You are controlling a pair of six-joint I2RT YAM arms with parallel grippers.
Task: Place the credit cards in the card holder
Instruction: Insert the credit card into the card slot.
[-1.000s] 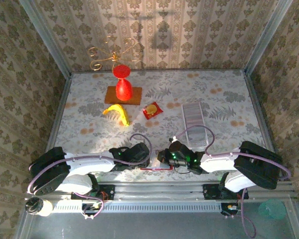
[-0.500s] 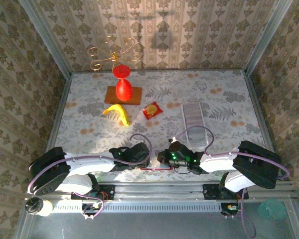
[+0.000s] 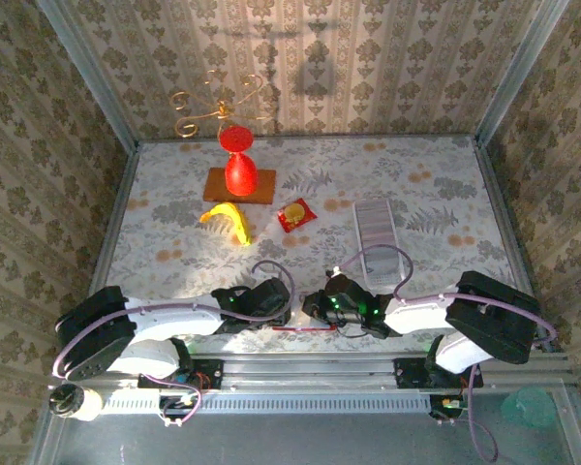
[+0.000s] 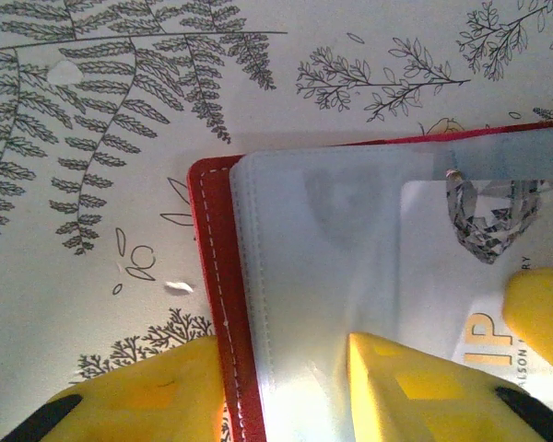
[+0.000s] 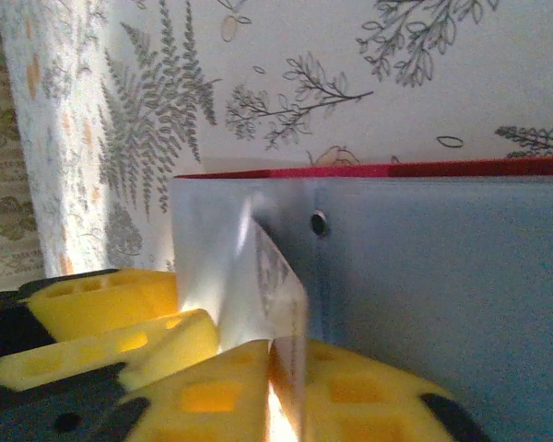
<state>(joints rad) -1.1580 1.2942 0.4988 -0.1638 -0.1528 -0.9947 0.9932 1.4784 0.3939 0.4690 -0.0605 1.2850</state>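
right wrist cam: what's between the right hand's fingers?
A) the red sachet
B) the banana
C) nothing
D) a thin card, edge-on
D: a thin credit card stands edge-on between the yellow fingers of the right hand, with the pale inside of the open card holder right behind it.

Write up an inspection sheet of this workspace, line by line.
Surface: floral-print tablecloth.
Job's things: dark-red folding card holder open at near edge; whitish-grey plastic tray right of centre; one card edge-up at the holder's sleeve.
Clutter: red vase on brown board, yellow banana, red sachet, gold wire ornament.
Grippers: left gripper straddles holder's edge, jaws apart; right gripper has the card in its jaws, grip unclear.
Cables: purple loops on both arms.
Surroundings: patterned wallpaper walls.
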